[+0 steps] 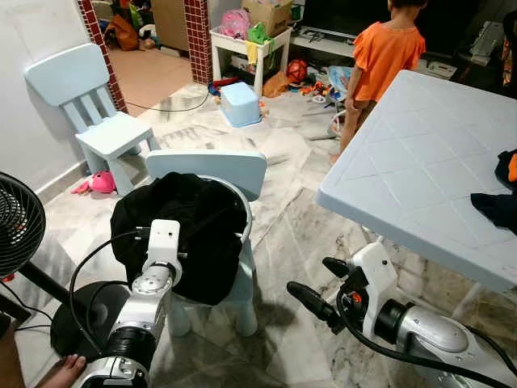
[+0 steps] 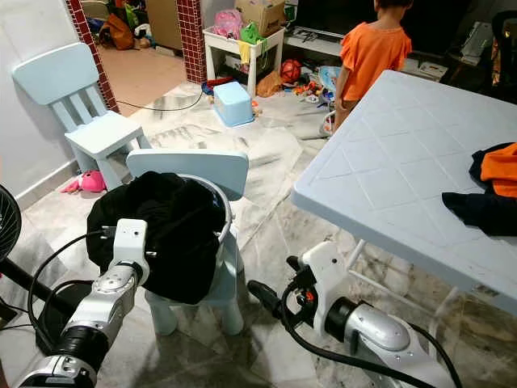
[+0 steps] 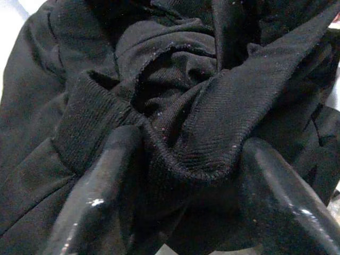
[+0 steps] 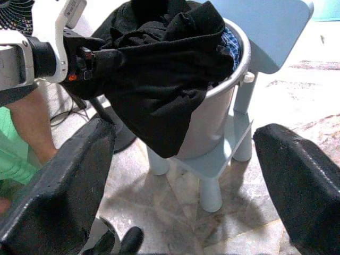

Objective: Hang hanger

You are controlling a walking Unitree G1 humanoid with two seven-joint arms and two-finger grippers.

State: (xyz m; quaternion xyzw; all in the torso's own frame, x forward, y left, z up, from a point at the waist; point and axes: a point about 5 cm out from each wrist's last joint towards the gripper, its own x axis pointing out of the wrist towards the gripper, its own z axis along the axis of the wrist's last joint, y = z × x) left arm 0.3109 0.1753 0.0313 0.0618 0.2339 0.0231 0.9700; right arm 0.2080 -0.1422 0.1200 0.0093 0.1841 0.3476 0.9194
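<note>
chairs (image 1: 105,105): 2 | table (image 1: 404,162): 1 | fan (image 1: 16,222): 1 | bucket (image 4: 223,101): 1 | garments: maybe 3

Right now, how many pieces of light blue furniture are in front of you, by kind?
Light blue child's chairs: 2, one by the wall, one holding the bucket of black clothing
Light blue step stool: 1
Light blue table: 1
Total: 4

Marble floor (image 1: 283,234) lies open between the small blue chair (image 1: 234,174), loaded with a bucket (image 4: 223,106) draped in black clothing (image 1: 186,230), and the light blue table (image 1: 420,162). A fan (image 1: 16,222) crowds the left side.
</note>
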